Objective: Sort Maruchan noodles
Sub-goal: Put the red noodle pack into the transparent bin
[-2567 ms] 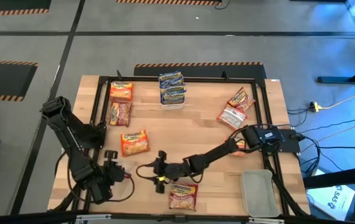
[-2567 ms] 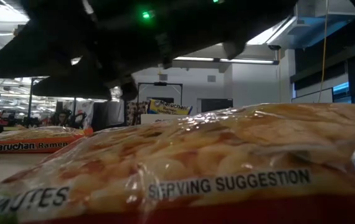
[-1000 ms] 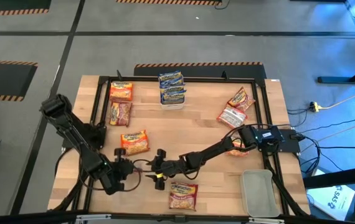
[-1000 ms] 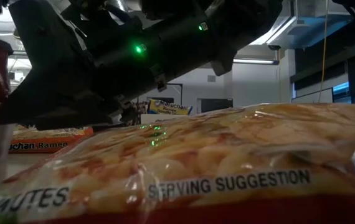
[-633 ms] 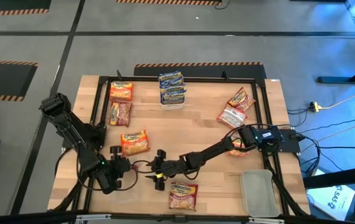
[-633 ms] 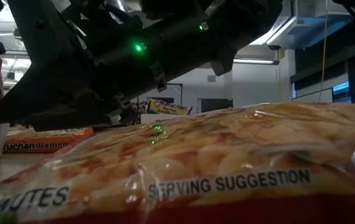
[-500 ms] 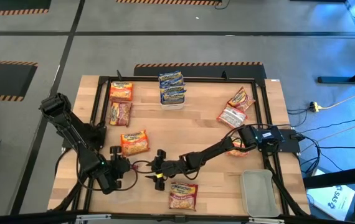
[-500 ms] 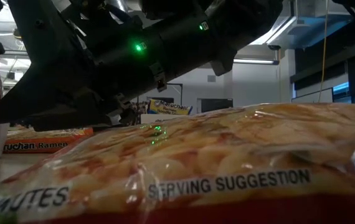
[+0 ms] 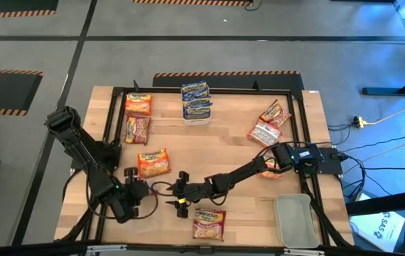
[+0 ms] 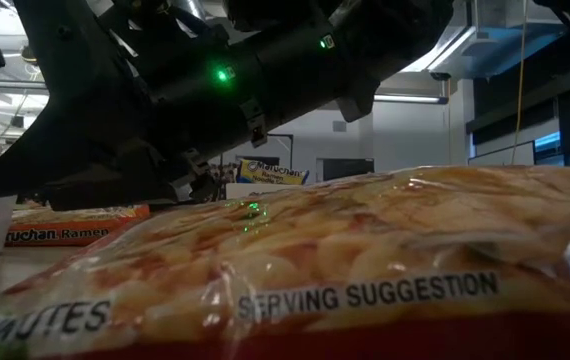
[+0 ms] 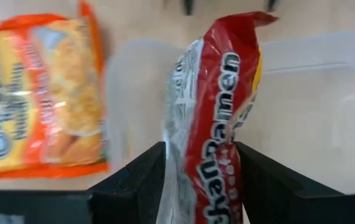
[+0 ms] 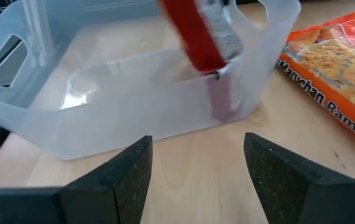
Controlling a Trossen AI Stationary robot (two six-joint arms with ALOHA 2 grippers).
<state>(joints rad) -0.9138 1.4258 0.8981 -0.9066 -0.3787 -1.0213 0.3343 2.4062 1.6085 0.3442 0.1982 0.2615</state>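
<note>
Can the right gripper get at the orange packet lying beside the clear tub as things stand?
Probably yes: the right gripper is open and empty, and the orange packet lies flat beside the clear tub, with nothing on top.

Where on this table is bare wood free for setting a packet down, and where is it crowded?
Free: the middle of the table, between the blue packets and the right arm. Crowded: the front left, where both grippers, left gripper and right gripper, meet.

Between the black left fingers [image 11: 134, 186] stands a red packet [image 11: 218, 124] with white lettering and a yellow patch. Beside them lies an orange packet [image 11: 43, 93] picturing yellow noodles. Ahead of the black right fingers [image 12: 118, 180] sits a clear, colourless tub [image 12: 121, 106].
</note>
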